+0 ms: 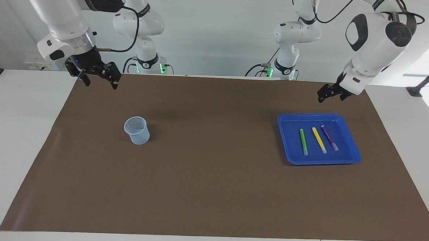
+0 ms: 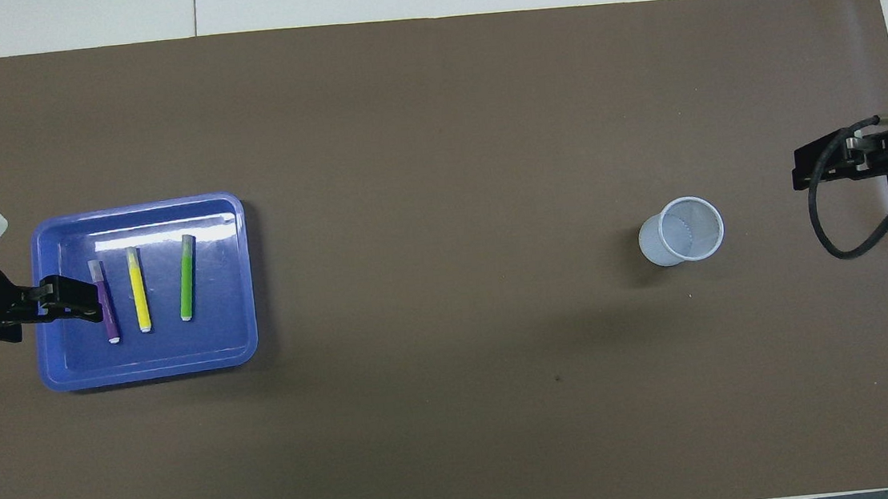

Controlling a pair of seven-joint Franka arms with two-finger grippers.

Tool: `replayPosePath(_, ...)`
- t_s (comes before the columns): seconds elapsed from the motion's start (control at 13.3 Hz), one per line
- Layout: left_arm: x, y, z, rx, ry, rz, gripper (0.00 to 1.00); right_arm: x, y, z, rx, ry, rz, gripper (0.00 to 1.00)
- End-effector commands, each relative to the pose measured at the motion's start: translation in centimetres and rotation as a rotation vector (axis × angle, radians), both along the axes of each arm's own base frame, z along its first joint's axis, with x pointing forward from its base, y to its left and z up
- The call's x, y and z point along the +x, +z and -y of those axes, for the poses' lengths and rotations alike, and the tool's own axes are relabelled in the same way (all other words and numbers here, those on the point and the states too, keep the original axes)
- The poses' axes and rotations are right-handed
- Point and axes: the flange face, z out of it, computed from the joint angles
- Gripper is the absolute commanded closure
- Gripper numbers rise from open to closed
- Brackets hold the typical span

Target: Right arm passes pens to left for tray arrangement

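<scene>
All 3 pens lie side by side in the blue tray (image 1: 354, 155) at the left arm's end of the table: green pen (image 1: 303, 141), yellow pen (image 1: 319, 140), purple pen (image 1: 329, 138), roughly parallel, apart from each other, none touching the rim.

Left gripper (image 1: 332, 93) hangs raised just off the tray's robot-side edge, fingers spread, holding nothing. Right gripper (image 1: 98, 77) hangs at the right arm's end of the brown mat (image 1: 211, 192), fingers spread, empty.

Judgement: arrangement looks complete; the step in hand is likely retreat to rest. To do it well, the left arm should stay well clear while swinging away, so its fingers do not catch the tray rim or nudge the purple pen, which lies closest beneath it in the overhead view.

Surroundings: 1 translucent cup (image 1: 137, 130) stands upright and empty on the mat toward the right arm's end, well apart from the tray. The 2 arms' white bases (image 1: 142, 30) stand at the table's robot edge. Nothing blocks either arm's path; the cup is the only obstacle near the right gripper.
</scene>
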Motion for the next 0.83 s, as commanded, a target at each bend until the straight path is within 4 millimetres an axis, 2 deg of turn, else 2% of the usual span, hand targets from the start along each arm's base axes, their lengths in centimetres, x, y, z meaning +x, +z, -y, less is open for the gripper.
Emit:
replayPosePath(0.0,1.1,0.7,1.6,-0.015,0.018,0.039,0.00,-0.5,0.2,0.2,0.022,0.005,-0.006,0.00)
replayPosePath(0.08,1.9,1.3,1.5,-0.016,0.019,0.053,0.00,-0.5,0.2,0.2,0.022,0.007,-0.006,0.00)
replayPosePath(0.3,2.9,5.9,1.6,-0.010,0.009,0.020,0.00,-0.5,0.2,0.2,0.022,0.005,-0.006,0.00)
replayPosePath(0.38,2.6,6.8,1.5,-0.002,0.005,0.010,0.00,-0.5,0.2,0.2,0.022,0.005,-0.006,0.00)
replayPosePath(0.53,0.7,9.2,2.5,-0.004,-0.025,0.028,0.00,-0.5,0.2,0.2,0.022,0.005,-0.006,0.00)
replayPosePath(0.6,-0.1,9.1,3.2,-0.006,-0.040,0.027,0.00,-0.5,0.2,0.2,0.022,0.005,-0.006,0.00)
replayPosePath(0.75,-0.3,8.4,3.2,-0.005,-0.040,0.028,0.00,-0.5,0.2,0.2,0.022,0.005,-0.006,0.00)
